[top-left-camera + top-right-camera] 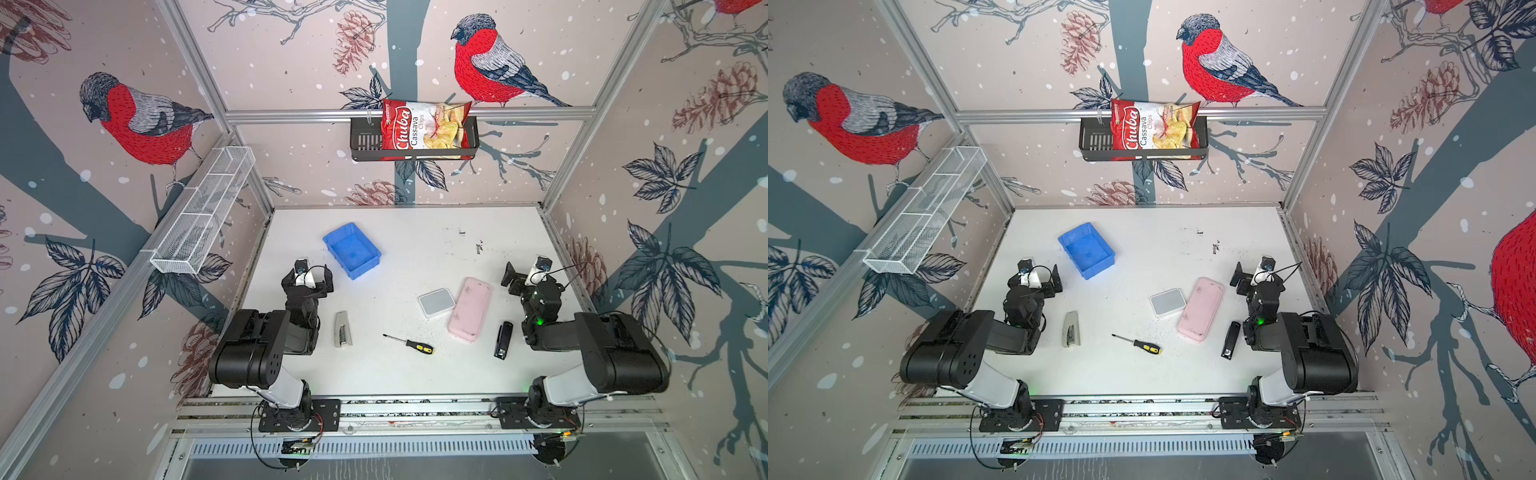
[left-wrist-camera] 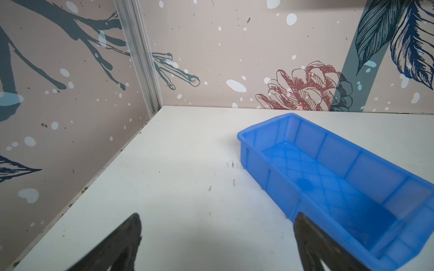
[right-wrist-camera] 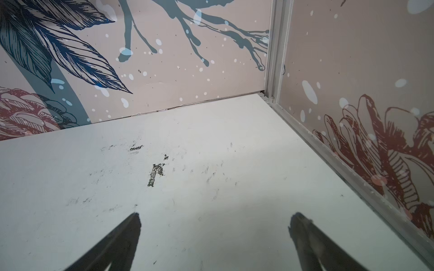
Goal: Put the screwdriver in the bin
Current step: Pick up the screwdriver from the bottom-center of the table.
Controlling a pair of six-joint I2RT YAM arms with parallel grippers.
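The screwdriver lies flat on the white table near the front middle, its thin shaft pointing left and its black and yellow handle to the right. The empty blue bin stands at the back left of the table. My left gripper hovers open just in front and left of the bin, with nothing between its fingers. At the right side of the table my right gripper is open over bare table. Both are well away from the screwdriver.
A silver stapler lies left of the screwdriver; a black stapler lies to its right. A pink case and a small white box sit between. A white mesh basket hangs on the left wall, a black basket holding a chips bag on the back wall.
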